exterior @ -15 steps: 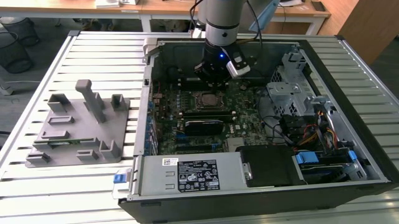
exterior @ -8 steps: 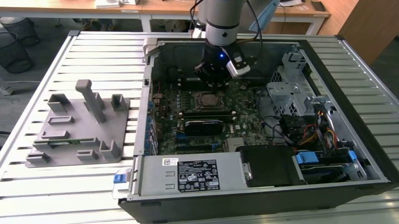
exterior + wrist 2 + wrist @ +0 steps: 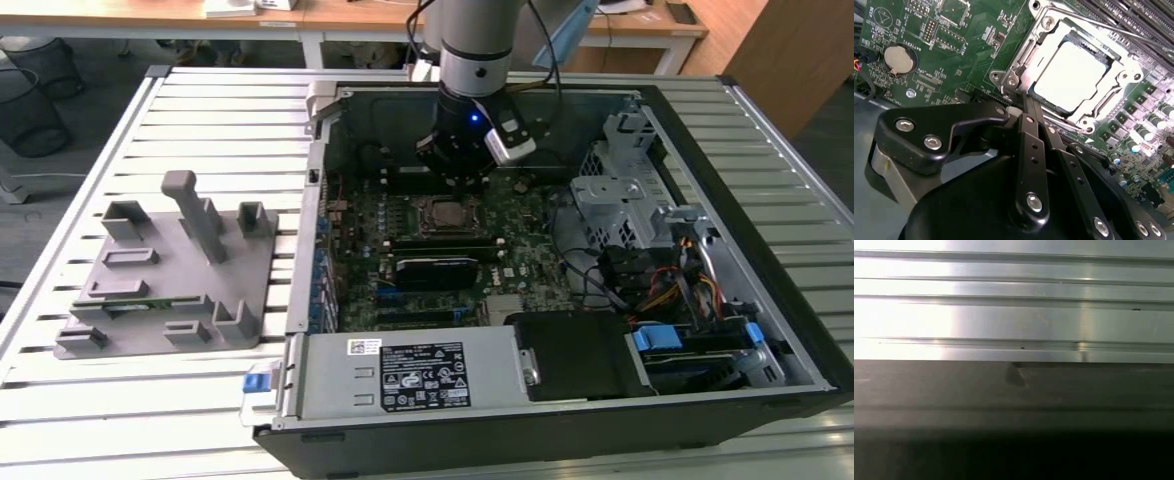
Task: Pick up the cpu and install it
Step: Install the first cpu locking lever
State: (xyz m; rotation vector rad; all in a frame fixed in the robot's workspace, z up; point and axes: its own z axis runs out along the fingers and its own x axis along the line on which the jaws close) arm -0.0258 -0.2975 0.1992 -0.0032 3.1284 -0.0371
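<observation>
The cpu [image 3: 1071,75] lies flat in the socket on the green motherboard [image 3: 954,65], its shiny silver top showing through the metal frame [image 3: 1019,65] that lies over it. In the exterior view the cpu [image 3: 445,213] sits mid-board inside the open computer case. My gripper [image 3: 1024,104] hovers just beside the socket's edge, its black fingers [image 3: 1029,150] pressed together with nothing seen between them. The exterior view puts my gripper [image 3: 455,182] a little behind the socket and just above the board.
A thin metal lever [image 3: 1124,31] runs along the socket's far side. Case walls [image 3: 320,150], a drive cage [image 3: 625,190], cables [image 3: 667,290] and a power supply [image 3: 407,375] ring the board. A grey fixture [image 3: 174,270] stands on the slatted table at the exterior view's left.
</observation>
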